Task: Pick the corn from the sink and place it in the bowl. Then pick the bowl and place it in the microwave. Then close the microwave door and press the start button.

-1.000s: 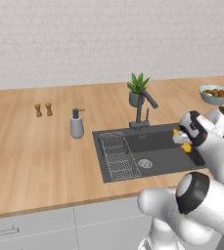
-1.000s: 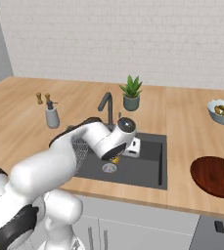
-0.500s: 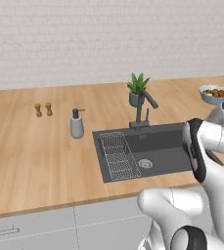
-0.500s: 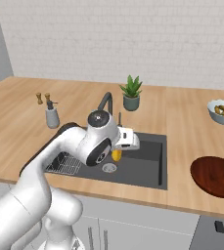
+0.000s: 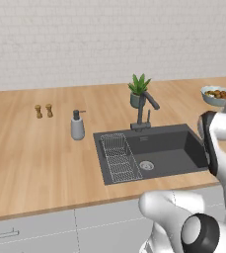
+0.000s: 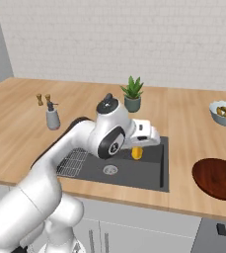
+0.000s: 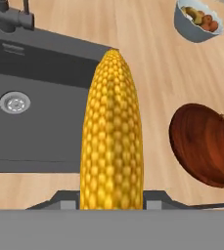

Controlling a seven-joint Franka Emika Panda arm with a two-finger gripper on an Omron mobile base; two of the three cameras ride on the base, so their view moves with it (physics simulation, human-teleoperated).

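Observation:
My gripper is shut on the corn, a yellow cob held above the right part of the dark sink. In the hand view the corn stands lengthwise between the fingertips of the gripper, over the sink's right rim. The reddish-brown bowl rests on the counter right of the sink, apart from the cob; it is also seen as the bowl in the right base view. The sink holds a round drain. The microwave and its door are out of view.
A pale fruit bowl sits at the counter's far right. The faucet and potted plant stand behind the sink, with a wire rack in its left part. A soap dispenser and two shakers stand to the left.
The arm has swung right, carrying the corn from above the sink's middle towards its right edge. The grip on the cob is unchanged.

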